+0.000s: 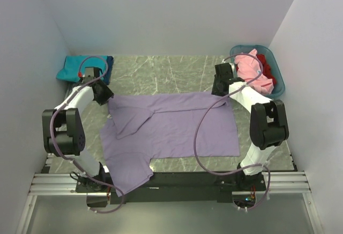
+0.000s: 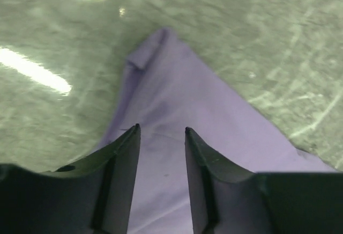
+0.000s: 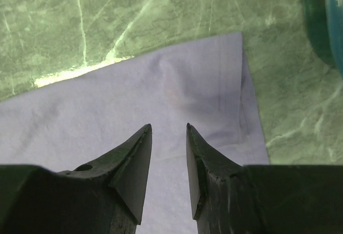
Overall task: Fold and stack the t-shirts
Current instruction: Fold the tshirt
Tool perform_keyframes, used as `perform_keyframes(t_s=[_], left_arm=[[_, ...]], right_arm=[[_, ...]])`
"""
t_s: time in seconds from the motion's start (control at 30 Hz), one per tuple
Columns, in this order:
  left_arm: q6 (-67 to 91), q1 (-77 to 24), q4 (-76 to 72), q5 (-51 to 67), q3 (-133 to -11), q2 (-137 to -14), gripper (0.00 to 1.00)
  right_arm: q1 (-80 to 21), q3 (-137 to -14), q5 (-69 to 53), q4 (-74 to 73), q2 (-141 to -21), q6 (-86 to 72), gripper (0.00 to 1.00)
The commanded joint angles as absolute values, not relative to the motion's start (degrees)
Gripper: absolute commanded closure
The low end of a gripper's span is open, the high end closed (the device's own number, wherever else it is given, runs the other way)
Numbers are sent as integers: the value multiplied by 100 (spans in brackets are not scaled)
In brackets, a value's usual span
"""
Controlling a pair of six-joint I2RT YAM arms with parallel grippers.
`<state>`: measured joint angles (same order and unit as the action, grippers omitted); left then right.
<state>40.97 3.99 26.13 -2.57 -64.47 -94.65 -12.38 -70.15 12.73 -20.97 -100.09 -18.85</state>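
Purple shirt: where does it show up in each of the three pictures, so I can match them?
Top external: the lavender t-shirt lies spread out in the centre of the picture.
Left wrist: a pointed corner of it, centre to bottom.
Right wrist: a squared corner of it fills the middle.
Shared landmark: the green marbled tabletop.

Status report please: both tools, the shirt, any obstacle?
Left tool open, right tool open, both over purple shirt. Shirt spread out, partly folded. Nothing in the way.

red shirt [image 1: 264, 63] (in the basket [image 1: 279, 86]) mostly hidden under pink shirt [image 1: 249, 71].
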Motion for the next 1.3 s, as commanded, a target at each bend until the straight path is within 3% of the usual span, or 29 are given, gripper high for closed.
perform_keyframes(t_s=[0.0,0.3,0.53,1.27], left_arm=[[3990,167,2575,-448,-6829,-9588,57],[4034,368,3032,-923,-6751,-10406,70],[3841,589,3155,-1326,-6671,-10617,75],[3595,650,3120,-1986,-6653,-10521,74]], right_arm=[[-1108,-7198,1073,-2030,-10169,-2065,61],[-844,-7330,879,-2048,-10353,-2074,63],[-756,-7751,818,-2197,-10678,-2065,65],[-510,-8912,492,-2812,-11882,-2233,65]])
